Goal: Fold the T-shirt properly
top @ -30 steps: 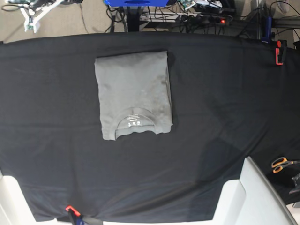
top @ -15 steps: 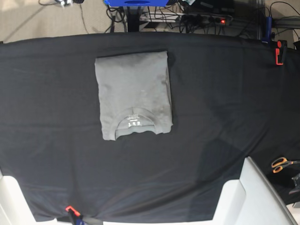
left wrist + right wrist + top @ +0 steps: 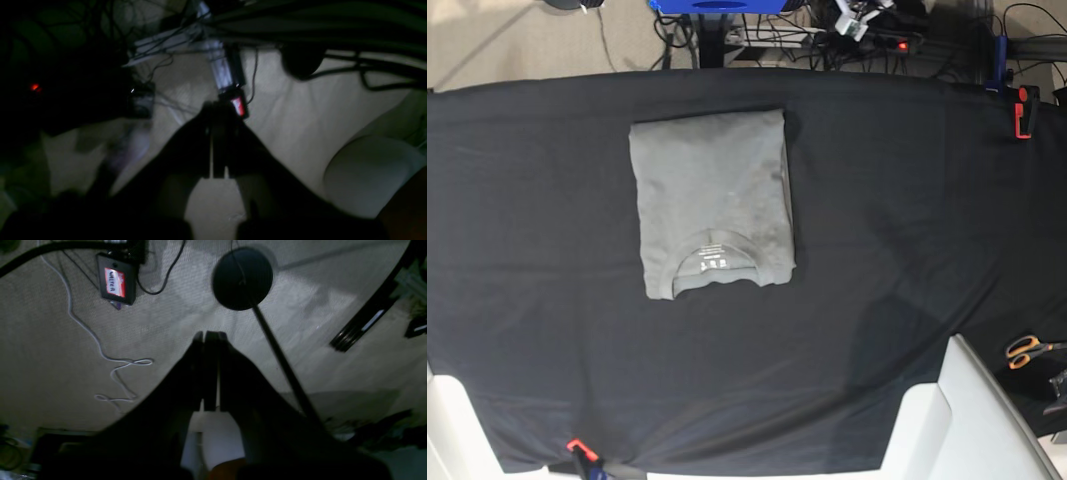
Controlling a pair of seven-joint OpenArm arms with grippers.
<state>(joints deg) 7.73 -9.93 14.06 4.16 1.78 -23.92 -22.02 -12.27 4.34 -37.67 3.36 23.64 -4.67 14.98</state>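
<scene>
The light grey T-shirt [image 3: 712, 205] lies folded into a neat rectangle on the black cloth [image 3: 907, 230], left of centre, with its collar and white label facing the near edge. Neither gripper is over the table in the base view. The left wrist view has my left gripper [image 3: 218, 108] shut with nothing in it, hanging over a dim floor with cables. My right gripper [image 3: 210, 336] is likewise shut and holds nothing, above beige carpet. The T-shirt does not appear in either wrist view.
Orange-handled scissors [image 3: 1027, 350] lie at the right edge. Red clamps [image 3: 1023, 110] [image 3: 579, 446] pin the cloth. A white slanted panel [image 3: 972, 420] rises at the near right. Below the right gripper stand a black round base [image 3: 242, 278] and loose cables [image 3: 100, 350].
The white arm part at the top left of the base view has slid out of frame. A small white part has come into view at the top right. The T-shirt has not moved.
</scene>
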